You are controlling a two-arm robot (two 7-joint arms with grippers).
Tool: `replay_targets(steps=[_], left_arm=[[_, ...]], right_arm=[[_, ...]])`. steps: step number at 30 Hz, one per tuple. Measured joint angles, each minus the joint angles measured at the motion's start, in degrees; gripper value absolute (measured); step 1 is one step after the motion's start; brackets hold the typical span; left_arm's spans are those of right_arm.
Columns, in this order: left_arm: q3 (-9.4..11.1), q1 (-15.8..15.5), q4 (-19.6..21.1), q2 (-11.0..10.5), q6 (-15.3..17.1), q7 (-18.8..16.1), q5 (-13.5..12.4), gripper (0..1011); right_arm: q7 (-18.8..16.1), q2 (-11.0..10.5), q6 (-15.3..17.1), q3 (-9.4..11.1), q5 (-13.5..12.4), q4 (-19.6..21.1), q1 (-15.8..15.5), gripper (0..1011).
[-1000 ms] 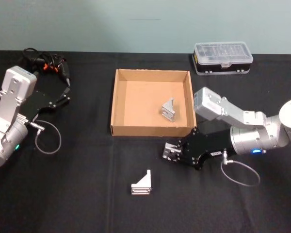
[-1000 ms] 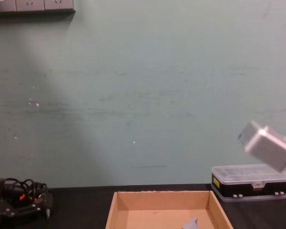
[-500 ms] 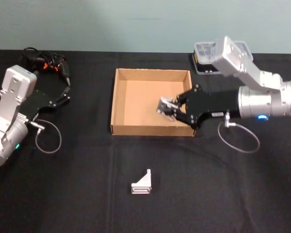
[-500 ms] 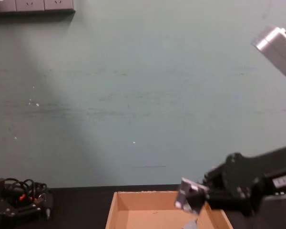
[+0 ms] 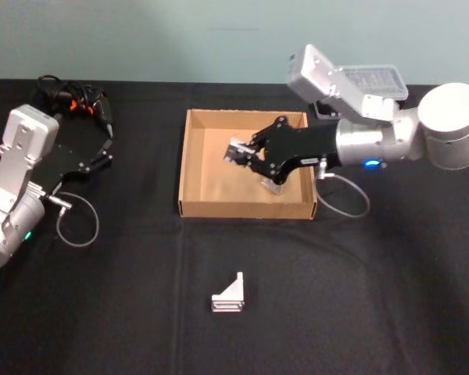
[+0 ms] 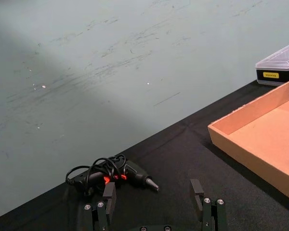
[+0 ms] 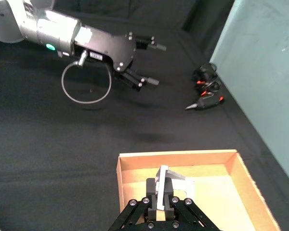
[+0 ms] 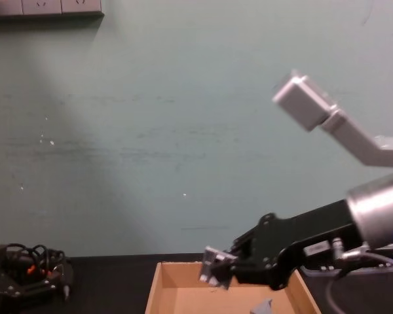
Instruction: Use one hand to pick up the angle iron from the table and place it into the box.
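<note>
Right gripper [image 5: 241, 154] hangs above the box [image 5: 189, 176], clamped on an iron [image 7: 162, 188], as its wrist view shows. Head view adds a second iron [image 5: 228, 297] on the table [image 5: 359, 312] before the box, and the left gripper [image 5: 107, 150], spread, well left of the box.

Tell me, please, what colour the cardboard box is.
Tan; the box shows best in the head view.

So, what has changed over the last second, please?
The right tool, shut on an angle iron, lifted from the table before the box and swung over it. The left tool, the boxed iron and the loose iron on the table stayed put.
</note>
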State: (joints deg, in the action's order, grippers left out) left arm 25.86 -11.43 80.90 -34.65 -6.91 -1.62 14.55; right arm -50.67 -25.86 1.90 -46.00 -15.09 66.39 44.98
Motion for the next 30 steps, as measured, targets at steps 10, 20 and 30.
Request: replay_targets(steps=[10, 20, 30], left_arm=[[0.0, 0.0, 0.0, 0.0, 0.0, 0.0, 0.0, 1000], [0.0, 0.0, 0.0, 0.0, 0.0, 0.0, 0.0, 1000], [0.0, 0.0, 0.0, 0.0, 0.0, 0.0, 0.0, 1000]], right_arm=[[-2.5, 5.2, -1.8, -2.3, 1.7, -9.4, 2.8, 91], [-3.2, 7.2, -2.2, -2.8, 2.8, -13.9, 3.6, 91], [-3.5, 8.0, -2.7, -2.7, 3.7, -15.3, 3.8, 250]])
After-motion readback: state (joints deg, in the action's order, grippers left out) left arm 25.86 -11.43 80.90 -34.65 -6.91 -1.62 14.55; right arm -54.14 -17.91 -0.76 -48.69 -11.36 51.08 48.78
